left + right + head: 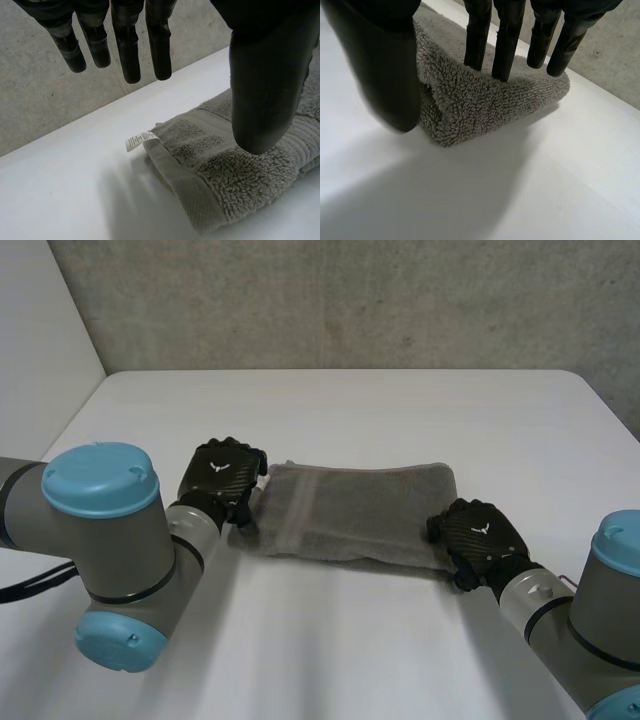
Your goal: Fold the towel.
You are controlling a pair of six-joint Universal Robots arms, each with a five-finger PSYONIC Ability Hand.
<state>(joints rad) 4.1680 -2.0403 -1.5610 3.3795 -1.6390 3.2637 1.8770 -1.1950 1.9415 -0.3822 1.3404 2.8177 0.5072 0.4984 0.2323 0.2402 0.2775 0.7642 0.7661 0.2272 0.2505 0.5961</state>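
Uncurled and empty, the right robot hand perhaps brushes the right end of the folded towel on the worktop. The left robot hand, likewise uncurled and holding nothing, hovers at its left end; if folding further, pinch all layers together.

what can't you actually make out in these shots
Head view: a corner of the towel, covered by the right hand.
Left wrist view: the print on the label, too small to read.
Left wrist view: a stretch of towel behind the thumb of the left hand.
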